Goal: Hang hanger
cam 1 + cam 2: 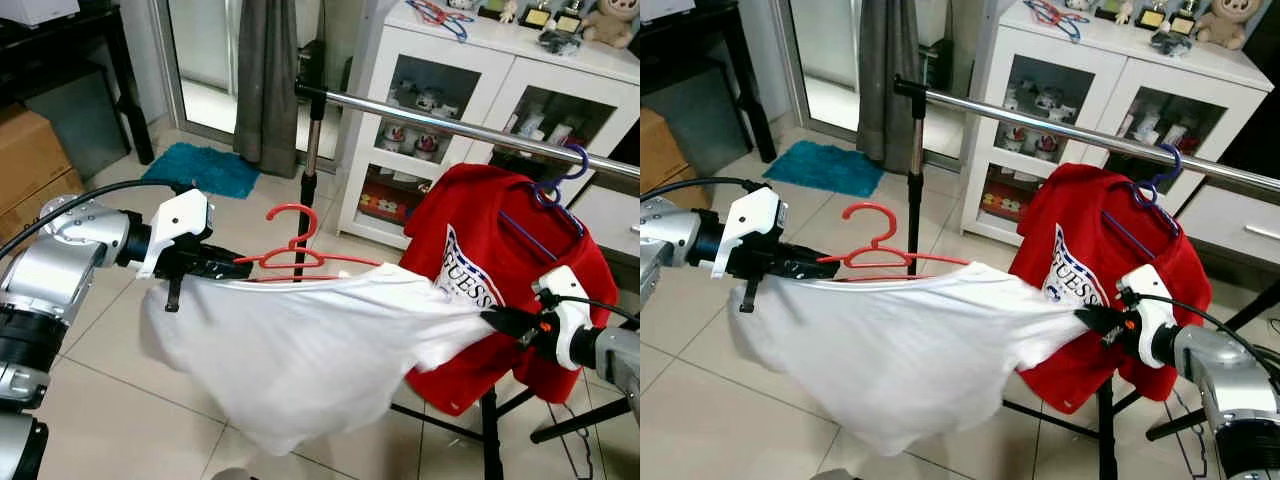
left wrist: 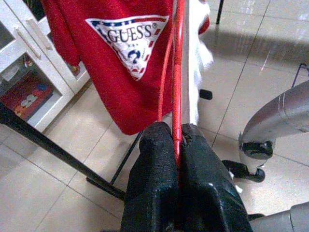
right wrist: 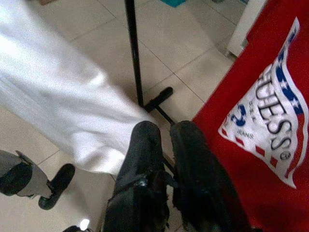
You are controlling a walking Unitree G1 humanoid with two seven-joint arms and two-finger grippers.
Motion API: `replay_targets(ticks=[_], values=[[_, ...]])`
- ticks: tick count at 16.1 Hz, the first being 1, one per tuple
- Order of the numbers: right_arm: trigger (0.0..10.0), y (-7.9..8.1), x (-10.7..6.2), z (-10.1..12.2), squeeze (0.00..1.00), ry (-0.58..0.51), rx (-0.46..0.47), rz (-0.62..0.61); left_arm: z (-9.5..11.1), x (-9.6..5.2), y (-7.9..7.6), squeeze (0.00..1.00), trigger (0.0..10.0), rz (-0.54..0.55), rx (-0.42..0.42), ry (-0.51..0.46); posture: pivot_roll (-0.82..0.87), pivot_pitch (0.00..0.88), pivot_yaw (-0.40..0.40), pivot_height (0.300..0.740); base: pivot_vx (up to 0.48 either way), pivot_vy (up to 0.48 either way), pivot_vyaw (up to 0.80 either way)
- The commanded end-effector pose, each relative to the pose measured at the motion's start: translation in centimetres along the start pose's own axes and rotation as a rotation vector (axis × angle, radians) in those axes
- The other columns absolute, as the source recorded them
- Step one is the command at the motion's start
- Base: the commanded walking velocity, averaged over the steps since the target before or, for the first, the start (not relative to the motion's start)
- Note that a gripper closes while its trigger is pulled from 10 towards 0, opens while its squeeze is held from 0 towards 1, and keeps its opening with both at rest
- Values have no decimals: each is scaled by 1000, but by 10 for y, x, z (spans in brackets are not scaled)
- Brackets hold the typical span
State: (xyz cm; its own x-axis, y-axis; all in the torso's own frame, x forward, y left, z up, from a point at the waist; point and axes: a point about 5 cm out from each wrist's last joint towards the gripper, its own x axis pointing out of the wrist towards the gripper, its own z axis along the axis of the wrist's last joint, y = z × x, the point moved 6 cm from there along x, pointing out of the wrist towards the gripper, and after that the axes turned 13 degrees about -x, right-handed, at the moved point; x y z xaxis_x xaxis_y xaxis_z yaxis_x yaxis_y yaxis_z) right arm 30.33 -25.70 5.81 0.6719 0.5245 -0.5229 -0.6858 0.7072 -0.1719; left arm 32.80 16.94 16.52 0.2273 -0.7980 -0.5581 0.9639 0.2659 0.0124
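left fingers [image 2: 176,159] clamp red hanger [image 1: 300,255]; right fingers [image 1: 503,322] pinch draped white shirt [image 1: 300,350].

Both silver arms reach forward and apart, the left tool [image 1: 215,266] with fingers pressed together, the right tool [image 1: 497,322] likewise closed.

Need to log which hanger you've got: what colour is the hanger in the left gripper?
Red; the thin plastic hanger shows best in the left eye view.

Left pincer [image 1: 235,268] grips red hanger [image 1: 300,255]; right pincer [image 1: 492,320] pinches white shirt [image 1: 300,345].
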Motion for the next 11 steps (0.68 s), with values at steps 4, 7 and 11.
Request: replay_targets(ticks=[4,7,11], values=[[10000,3,-36,25,1000,-20,-146,142,6,-1,8,0,0,21,46,25,-13,0,-75,740,0,0,0],[10000,16,-34,95,1000,-255,-250,214,14,11,5,0,0,-18,73,14,-24,0,-65,740,0,0,0],[10000,74,2,154,1000,-401,-344,399,21,37,-10,0,0,-110,142,17,-26,0,-58,740,0,0,0]])
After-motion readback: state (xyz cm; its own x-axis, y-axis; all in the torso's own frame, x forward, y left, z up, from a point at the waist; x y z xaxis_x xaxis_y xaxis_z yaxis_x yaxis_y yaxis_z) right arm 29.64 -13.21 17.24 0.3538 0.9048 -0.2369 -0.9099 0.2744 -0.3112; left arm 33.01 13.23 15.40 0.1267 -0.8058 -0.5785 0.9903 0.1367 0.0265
